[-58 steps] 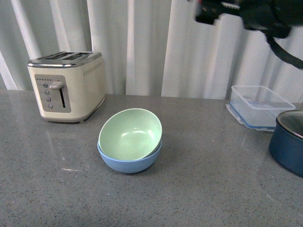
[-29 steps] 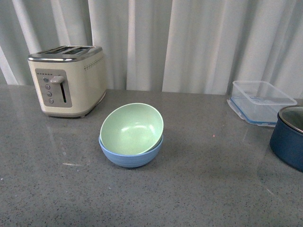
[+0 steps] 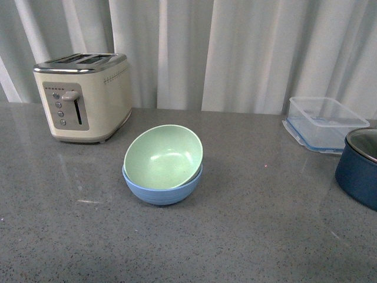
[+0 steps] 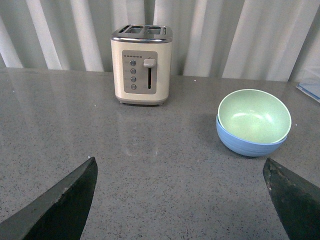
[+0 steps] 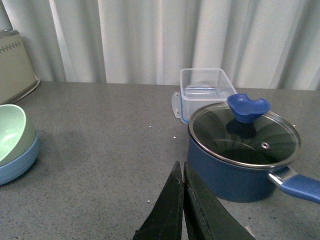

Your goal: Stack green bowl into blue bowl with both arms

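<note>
Front view: right arm gone from overhead; green bowl (image 3: 162,157) stays nested in blue bowl (image 3: 162,190).

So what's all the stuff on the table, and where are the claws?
green bowl: one, mint green, tilted inside the blue bowl, mid-table
blue bowl: one, sky blue, under the green bowl
toaster: one, cream with silver top, back left
box: one, clear plastic, back right
pot: one, navy with glass lid and blue knob, right edge
table: one, grey speckled
curtain: white, behind the table
left claw: black, open, holding nothing
right claw: black, shut, holding nothing
</note>
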